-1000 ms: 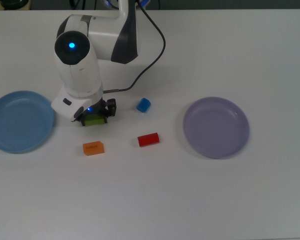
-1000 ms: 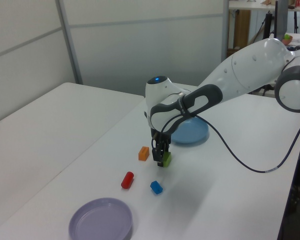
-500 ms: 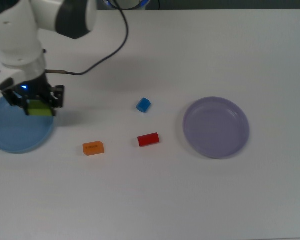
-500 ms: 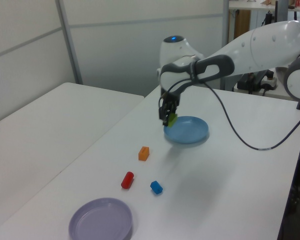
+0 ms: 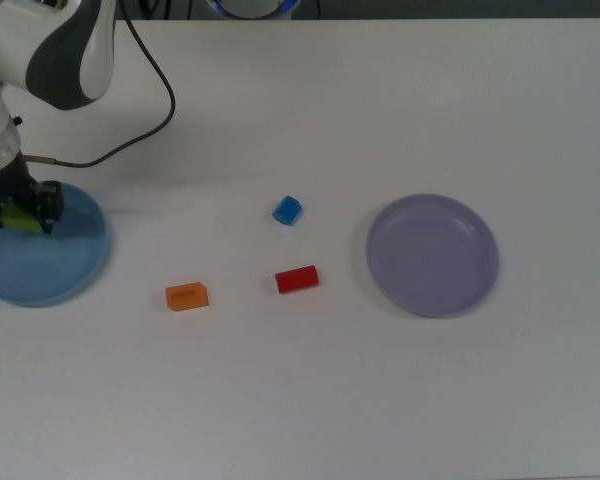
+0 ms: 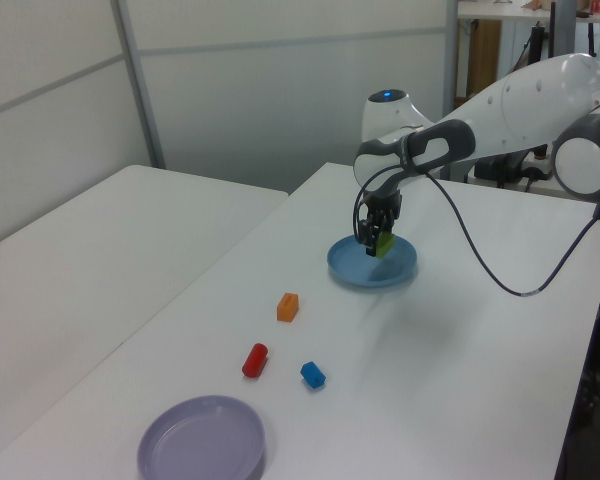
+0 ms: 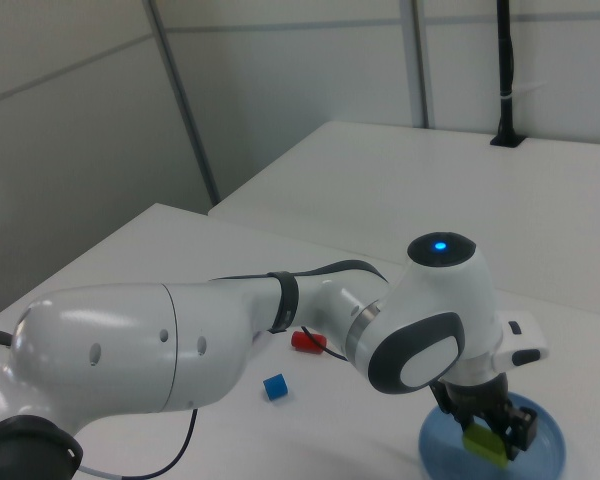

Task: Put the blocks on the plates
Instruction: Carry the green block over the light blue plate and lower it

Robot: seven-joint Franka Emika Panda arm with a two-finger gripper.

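My gripper (image 5: 18, 217) (image 6: 378, 243) (image 7: 488, 438) is shut on the green block (image 5: 20, 219) (image 6: 385, 242) (image 7: 486, 444) and holds it just above the light blue plate (image 5: 65, 270) (image 6: 355, 270) (image 7: 550, 450) at the top view's left edge. The blue block (image 5: 287, 210) (image 6: 313, 375) (image 7: 274, 387), red block (image 5: 297, 279) (image 6: 254, 360) (image 7: 307, 341) and orange block (image 5: 187, 296) (image 6: 287, 307) lie on the white table. The lavender plate (image 5: 433, 255) (image 6: 202, 440) sits bare at the top view's right.
The arm's white body (image 7: 180, 350) fills the right view's lower left and hides the orange block there. A black cable (image 5: 150, 100) (image 6: 500, 270) trails from the wrist over the table. A second white table (image 6: 100, 240) stands beside this one.
The gripper has carried the green block from the table's middle to the top view's left, past the plate's rim to over the light blue plate. The other blocks have not moved.
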